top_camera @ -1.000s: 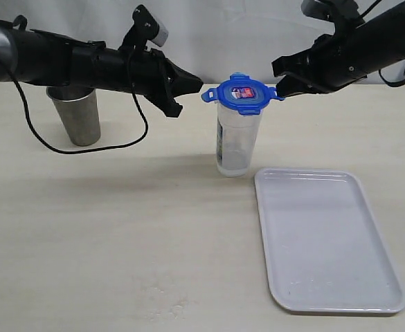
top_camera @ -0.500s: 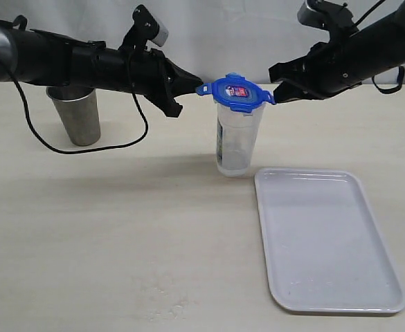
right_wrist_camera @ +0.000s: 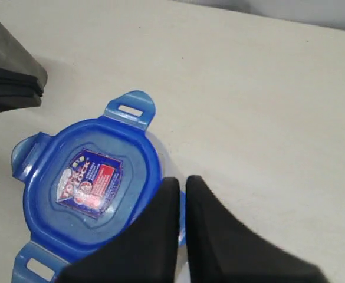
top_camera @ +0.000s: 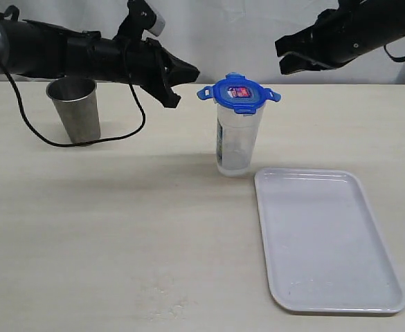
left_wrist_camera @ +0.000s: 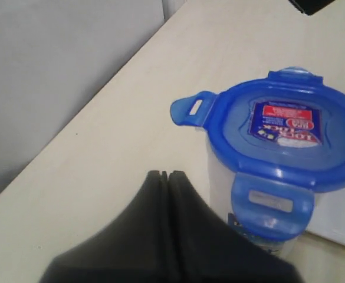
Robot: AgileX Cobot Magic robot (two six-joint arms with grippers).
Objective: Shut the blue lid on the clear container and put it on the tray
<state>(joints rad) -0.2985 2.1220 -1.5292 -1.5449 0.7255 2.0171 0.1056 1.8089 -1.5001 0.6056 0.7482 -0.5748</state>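
The blue lid [top_camera: 238, 93] is sitting on top of the clear container [top_camera: 236, 138], which is standing on the tabletop [top_camera: 119, 228] just beside the white tray [top_camera: 327, 242]; the left tool [top_camera: 188, 72] is hovering beside the lid, pressed together and empty; the right tool [top_camera: 284, 57] is hanging above, likewise pressed together; a steel cup [top_camera: 76, 109] is standing well apart.

Both arms run off the exterior view's edges, the left at 10 o'clock, the right at 2 o'clock. The steel cup [top_camera: 75, 109] has its rim partly hidden behind the left arm. In the right wrist view, the right gripper [right_wrist_camera: 180, 190] covers part of the blue lid [right_wrist_camera: 89, 187]. The lid's label text is too small to read in the exterior view.
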